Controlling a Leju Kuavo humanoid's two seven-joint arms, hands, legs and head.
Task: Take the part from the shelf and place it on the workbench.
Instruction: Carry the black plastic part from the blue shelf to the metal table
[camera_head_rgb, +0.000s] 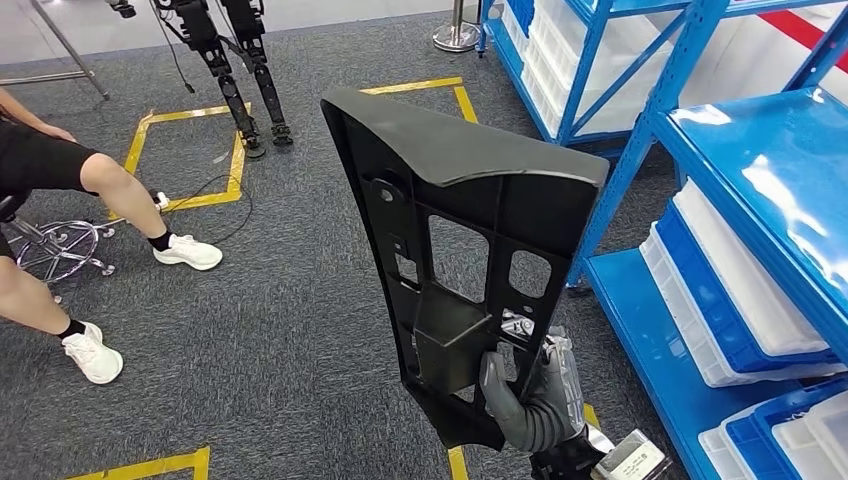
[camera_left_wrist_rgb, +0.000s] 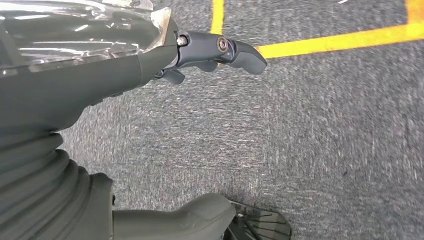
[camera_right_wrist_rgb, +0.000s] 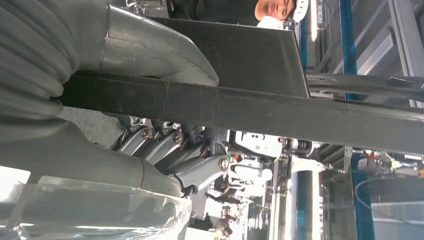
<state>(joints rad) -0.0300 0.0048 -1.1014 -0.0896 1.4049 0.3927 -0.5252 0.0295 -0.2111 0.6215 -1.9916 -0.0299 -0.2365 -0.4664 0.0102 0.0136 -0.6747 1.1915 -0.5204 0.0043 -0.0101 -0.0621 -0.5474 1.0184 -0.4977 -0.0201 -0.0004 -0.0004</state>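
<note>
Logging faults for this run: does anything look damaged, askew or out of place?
Nothing stands out. The right hand grips the black part by its lower edge, holding it upright and intact beside the blue shelf.

Bright light from above makes white glare on the blue shelf (camera_head_rgb: 770, 170) (right of the frame); the carpet (camera_left_wrist_rgb: 320, 150) looks blurry.

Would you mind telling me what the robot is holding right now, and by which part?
The right hand grips the black plastic part by its lower edge, holding it upright. The left hand holds nothing.
</note>
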